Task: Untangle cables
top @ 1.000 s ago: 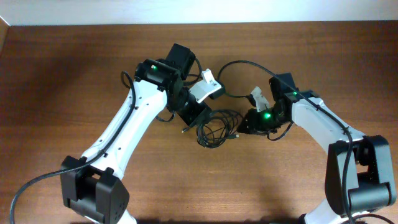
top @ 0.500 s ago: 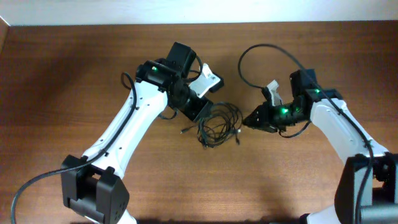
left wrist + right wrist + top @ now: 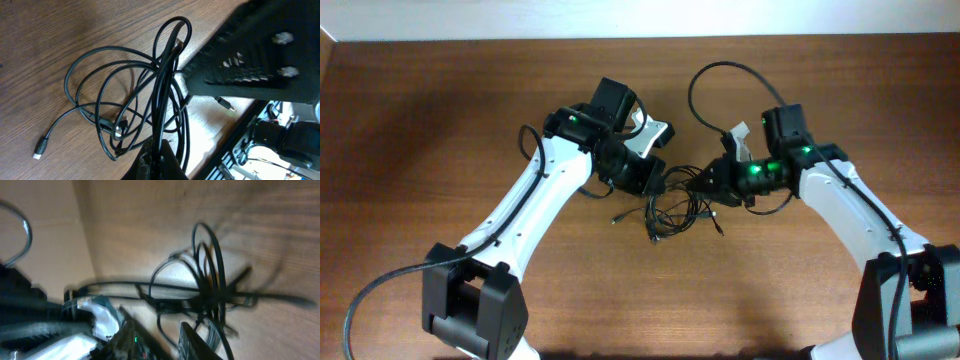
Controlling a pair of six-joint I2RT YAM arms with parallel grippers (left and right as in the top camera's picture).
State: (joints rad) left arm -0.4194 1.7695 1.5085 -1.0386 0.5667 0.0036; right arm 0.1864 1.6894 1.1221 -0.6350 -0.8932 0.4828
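The brown wood-grain worktop carried both arms. The white-shelled left arm reached in from the near left corner, and the right arm from the near right corner. Their black heads met near the middle, well apart from every edge.

The cables lay there between the two heads as a loose tangle of thin, glossy black cords in overlapping rounded loops. Seen from overhead, the long axis of the tangle ran roughly parallel to the near edge.

The left gripper was at the tangle's left end. In the left wrist view its jaws were closed narrowly on a bunch of strands, which were drawn straight away from the fingers into a slim hairpin loop.

The right gripper was above the tangle's right side. Its own view was blurred, so I could not tell how its jaws stood.

A small silvery plug trailed free on the wood, pointing away from the coil towards the left edge.
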